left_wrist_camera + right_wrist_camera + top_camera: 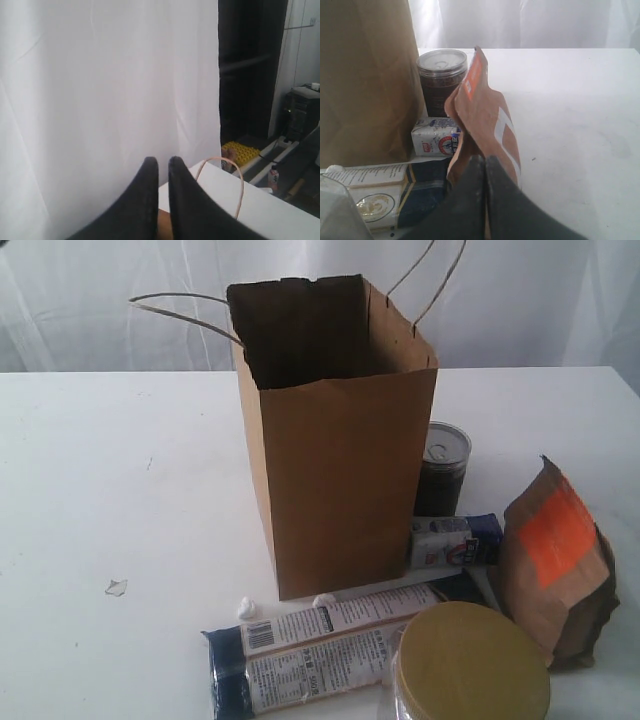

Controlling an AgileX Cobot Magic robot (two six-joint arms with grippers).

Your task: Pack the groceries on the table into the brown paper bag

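Brown paper bag (340, 490) is standing upright on white table (100, 470), ctr of ext view, mouth gaping open. Inside is reading dark, contents not visible. Twisted-paper handles (185, 310) are sticking up, one arching out to upper left, other rising at upper right.

Groceries are sitting outside bag, lower ctr to lower right of frame:
- dark silver-lidded can (442, 475) is standing upright just behind bag's right edge
- small blue-white packet (452, 540) is lying in front of can, v. close to bag's right wall; cannot tell if touching
- brown pouch w/ orange label (555, 560) is standing near right edge of frame, leaning a little, just beside small blue-white packet
- long navy-tan packet (320, 650) is lying flat along foot of bag, lower ctr, printed side up
- gold-lidded jar (470, 665) is sitting at bottom edge, right of ctr, covering long navy-tan packet's right end in this view

Tiny clear wrapper scrap (117, 587) is lying alone lower left, well apart from bag.

L gripper (163, 162): fingers are sitting almost together, thin slit of white curtain (100, 100) showing between them, nothing gripped. One of twisted-paper handles is looping up just beyond them.

R gripper (484, 160): fingers are pressing fully together, holding nothing. Tips are pointing at brown pouch; cannot tell if touching it
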